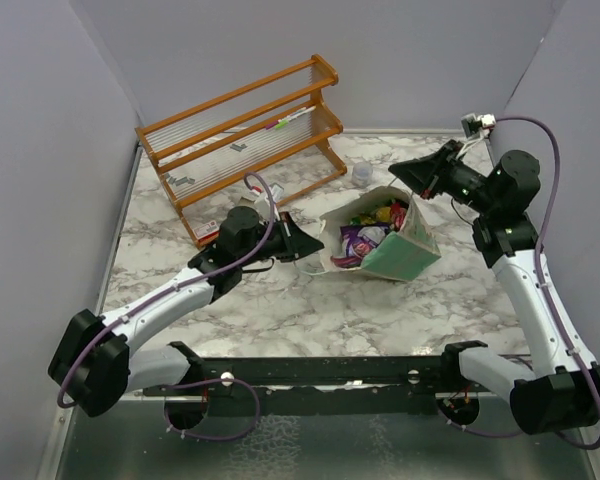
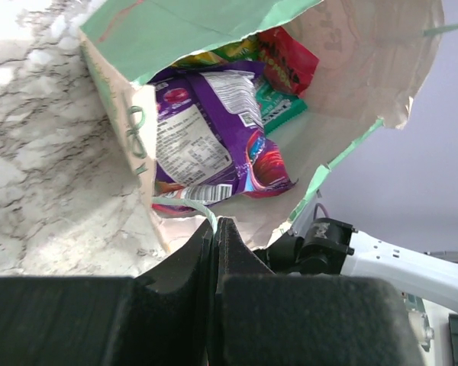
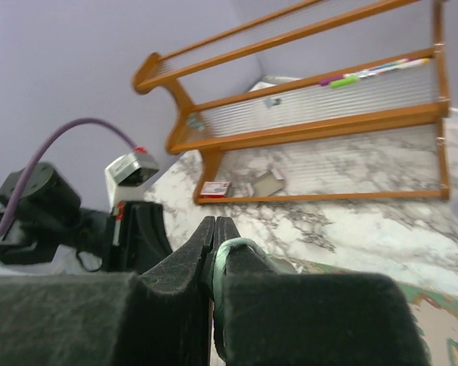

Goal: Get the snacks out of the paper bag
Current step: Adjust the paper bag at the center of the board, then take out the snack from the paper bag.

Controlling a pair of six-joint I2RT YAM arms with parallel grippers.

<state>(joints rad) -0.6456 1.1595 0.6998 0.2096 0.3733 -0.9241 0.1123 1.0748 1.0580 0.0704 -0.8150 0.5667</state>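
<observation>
Far left at the back of the grey-veined white marble surface (image 1: pixel 310 310) stands an orange wooden rack with two slatted shelves (image 1: pixel 240 130), and a small red-and-white card (image 3: pixel 214 188) lies by its foot. Nearer the middle, my left fingers (image 2: pixel 216 225) are pressed together on a thin pale-green handle strip (image 2: pixel 185 204) at the near rim of the mint-green paper bag (image 1: pixel 405 255). The bag is held up, tipped, with its cream-lined mouth open towards them. Shiny crinkly snack packets (image 1: pixel 370 225) lie inside it: a purple packet (image 2: pixel 206 130) foremost, with a teal-green one (image 2: pixel 278 107) and a red one (image 2: pixel 286 57) behind it. Just behind the bag stands a small grey cup (image 1: pixel 362 174). On the right, my right fingers (image 3: pixel 215 225) are clamped on a pale-green loop (image 3: pixel 240 245) at the bag's far rim.
</observation>
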